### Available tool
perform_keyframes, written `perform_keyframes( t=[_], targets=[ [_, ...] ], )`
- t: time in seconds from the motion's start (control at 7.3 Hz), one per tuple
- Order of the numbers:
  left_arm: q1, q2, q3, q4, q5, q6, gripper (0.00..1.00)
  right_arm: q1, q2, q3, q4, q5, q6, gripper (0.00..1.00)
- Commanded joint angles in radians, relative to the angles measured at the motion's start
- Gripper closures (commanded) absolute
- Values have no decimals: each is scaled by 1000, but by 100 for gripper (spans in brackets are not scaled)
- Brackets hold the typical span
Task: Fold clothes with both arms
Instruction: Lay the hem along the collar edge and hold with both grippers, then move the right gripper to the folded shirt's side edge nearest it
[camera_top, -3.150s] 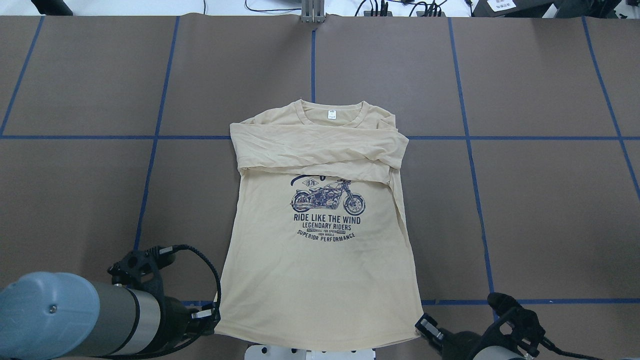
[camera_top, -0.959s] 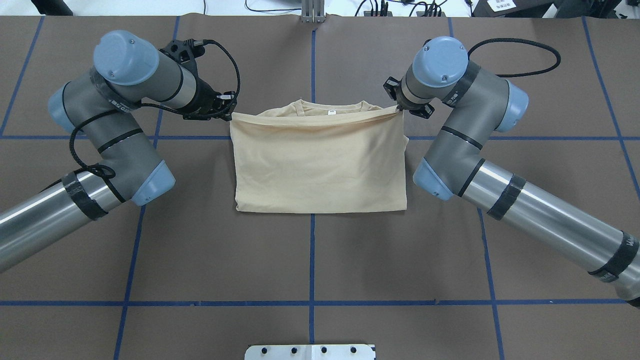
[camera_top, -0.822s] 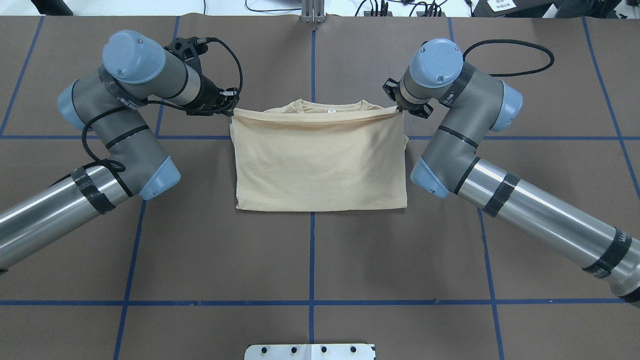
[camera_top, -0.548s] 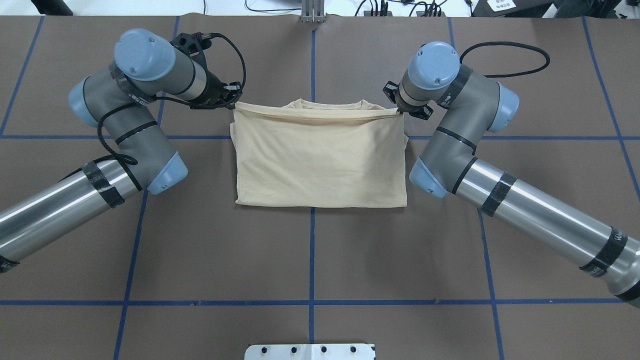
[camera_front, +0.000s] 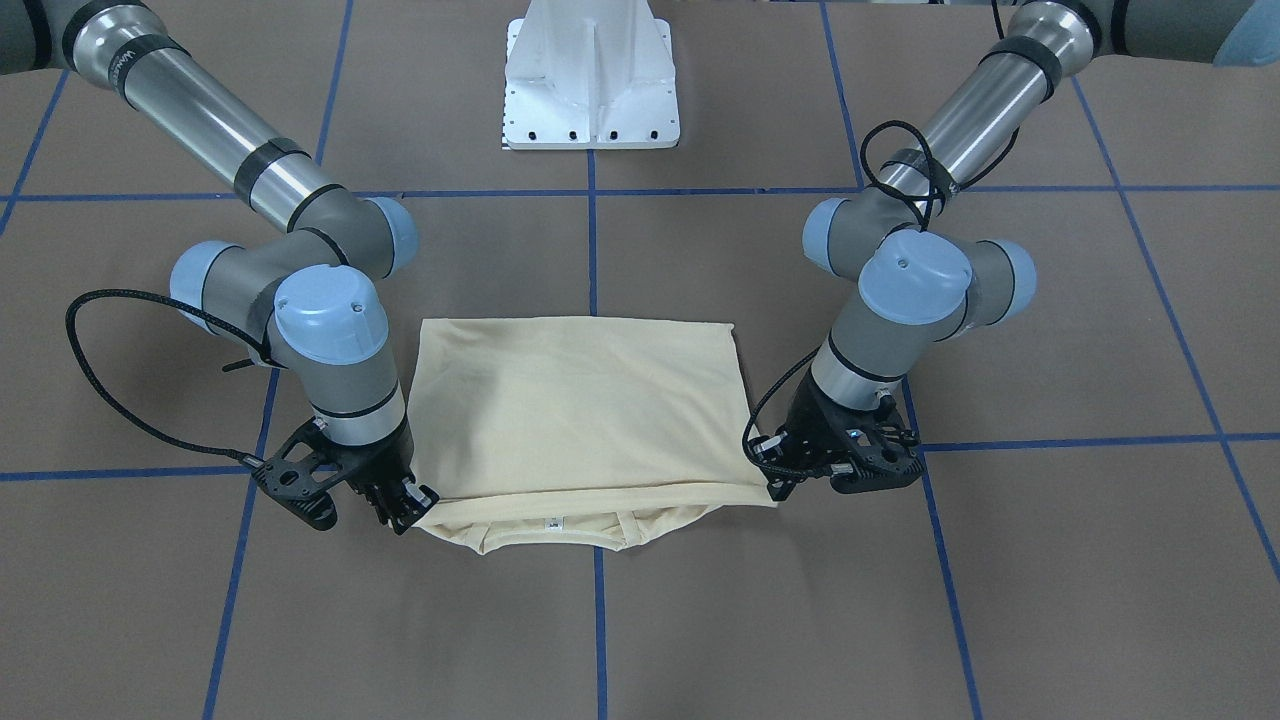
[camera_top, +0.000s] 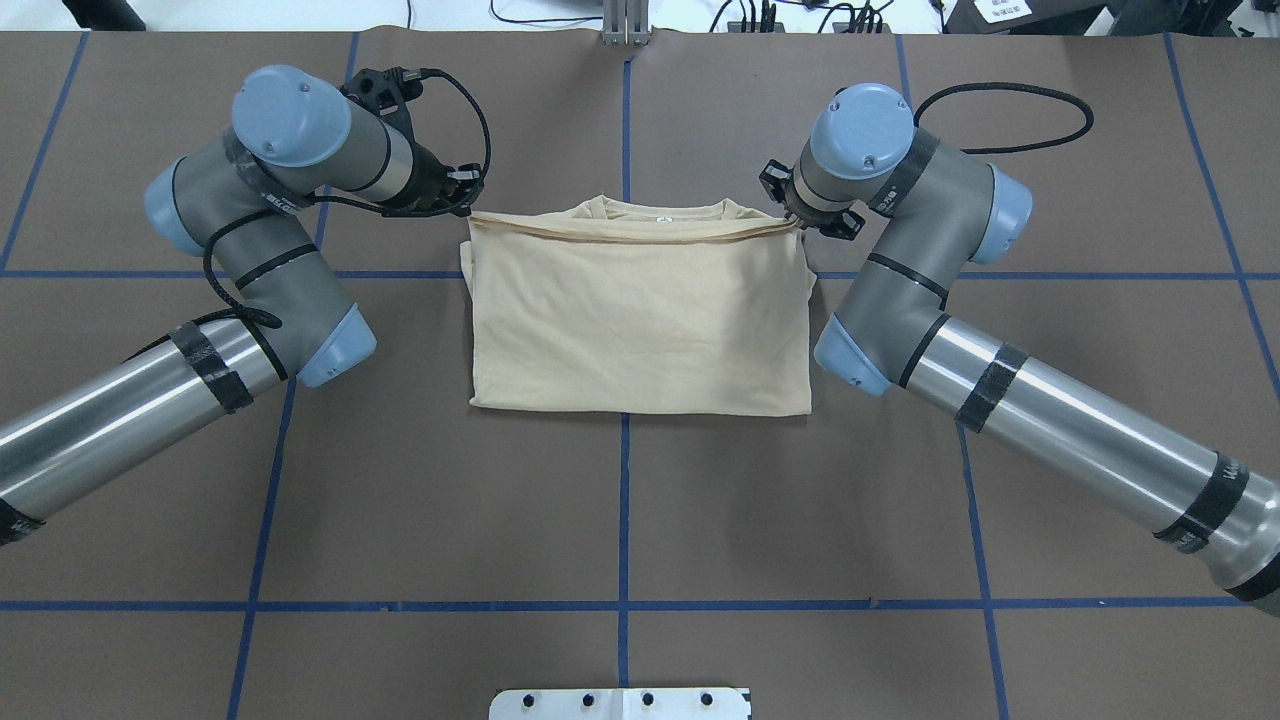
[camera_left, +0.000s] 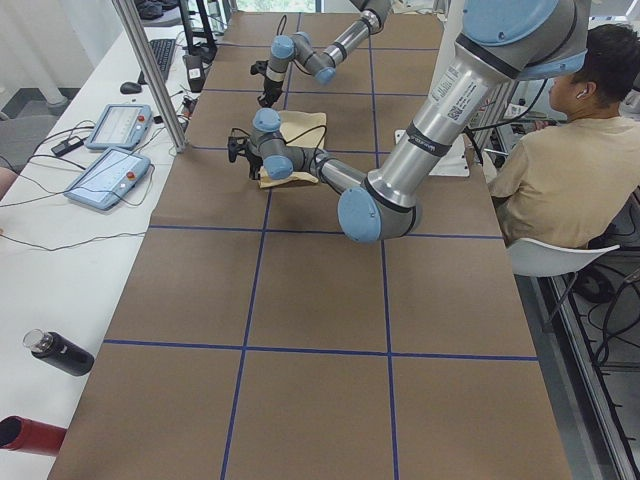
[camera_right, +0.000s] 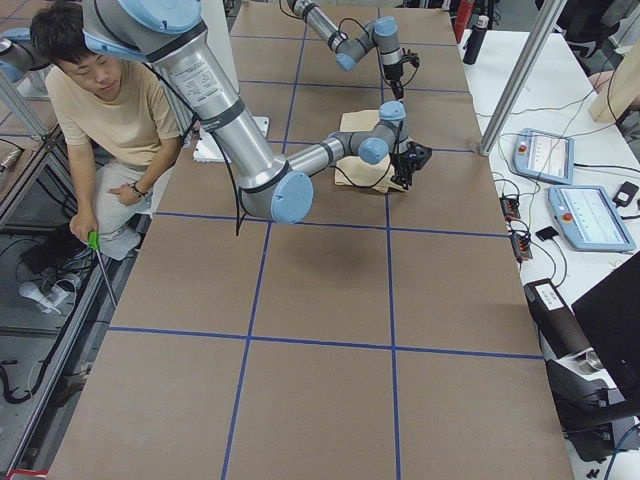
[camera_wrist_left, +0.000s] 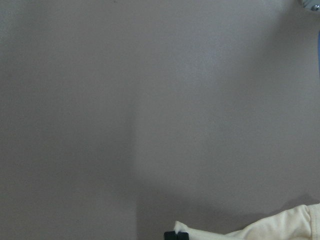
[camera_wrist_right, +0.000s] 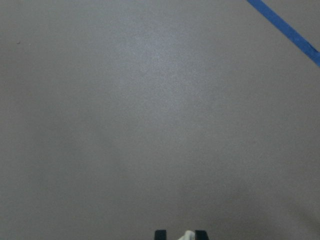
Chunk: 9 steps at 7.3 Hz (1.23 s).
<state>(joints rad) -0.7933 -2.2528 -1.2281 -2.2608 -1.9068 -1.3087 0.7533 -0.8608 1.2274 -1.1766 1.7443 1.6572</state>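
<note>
The black pincer left hand (camera_top: 466, 205) and right hand (camera_top: 797, 222) are each at a hem corner of the pale cream knit shirt (camera_top: 640, 320), likely so the fold lies square.

One shirt (camera_top: 640, 320), two arms (camera_top: 255, 280) (camera_top: 1050, 430)

Left arm (camera_top: 262, 292), right arm (camera_top: 897, 292) outstretched, left jaws closed, right jaws slightly open.
</note>
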Motion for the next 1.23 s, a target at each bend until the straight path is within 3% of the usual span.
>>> perform_keyframes(
  t=[0.0, 0.14, 0.55, 0.68, 0.82, 1.1],
  targets=[
    [-15, 4, -5, -9, -3, -10, 60, 3, -3, 6, 91, 1, 15, 0],
    [-26, 4, -31, -8, -8, -9, 55, 11, -30, 53, 116, 3, 24, 0],
    [-40, 27, -77, -3, -53, -17, 55, -28, -294, 407, 124, -3, 250, 0],
    [-40, 33, -80, -6, -54, -17, 55, -81, -357, 490, 124, -84, 354, 0],
    [-41, 41, -106, -6, -54, -24, 55, -147, -398, 536, 123, -171, 418, 0],
    [-41, 129, -218, -8, -58, -17, 54, -167, -426, 567, 124, -184, 647, 0]
  ],
)
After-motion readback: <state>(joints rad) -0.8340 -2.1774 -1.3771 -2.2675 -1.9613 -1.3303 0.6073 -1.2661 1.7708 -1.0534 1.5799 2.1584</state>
